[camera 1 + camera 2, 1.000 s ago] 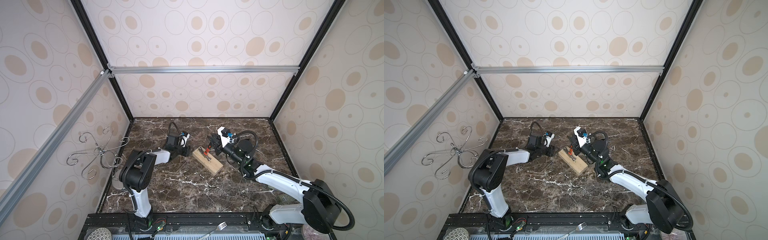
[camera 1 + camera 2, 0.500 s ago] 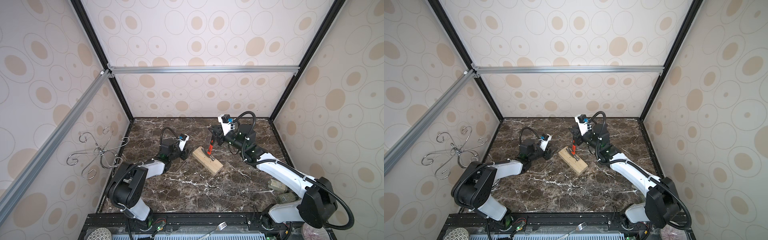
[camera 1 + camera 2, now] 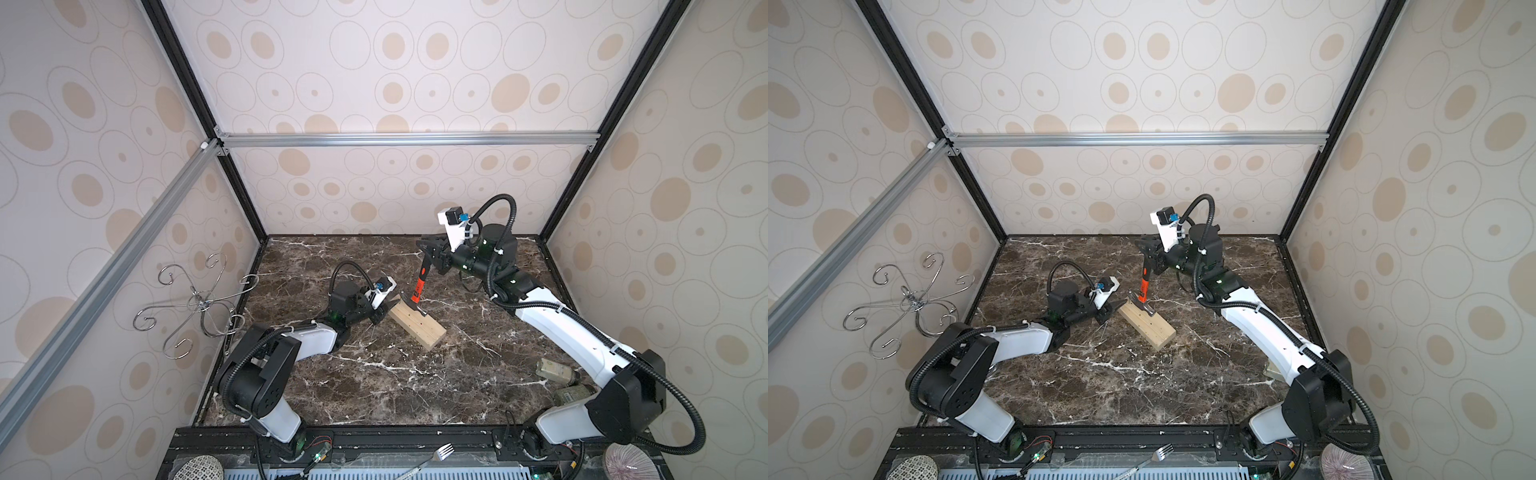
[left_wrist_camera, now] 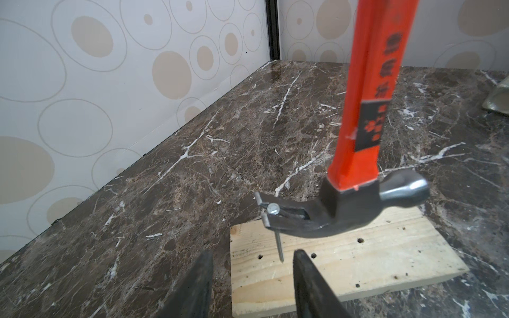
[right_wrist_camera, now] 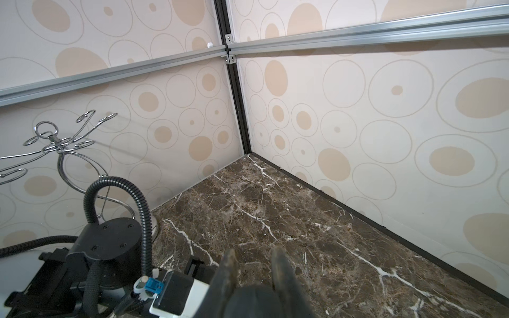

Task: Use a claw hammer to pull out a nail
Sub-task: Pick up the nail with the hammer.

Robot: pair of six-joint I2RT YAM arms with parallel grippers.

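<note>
1. The claw hammer (image 4: 355,154) is held nearly upright over the wooden block (image 4: 344,256), its steel head low above the near end of the block and its forked claw hooked under the head of the nail (image 4: 277,234).
2. In the left wrist view the nail is seen fully drawn: the whole shank is exposed, and the tip hangs free above the wood.
3. The task is judged nearly done; what is left is to take the nail from the claw.
4. The black end of the handle is pinched by the right gripper (image 3: 432,259), its jaws pressed together on it, with the right arm reaching high over the marble table (image 3: 374,382).
5. The left gripper (image 3: 384,313) is held at the block's end, jaws part-spread; contact with the wood cannot be told.
</note>
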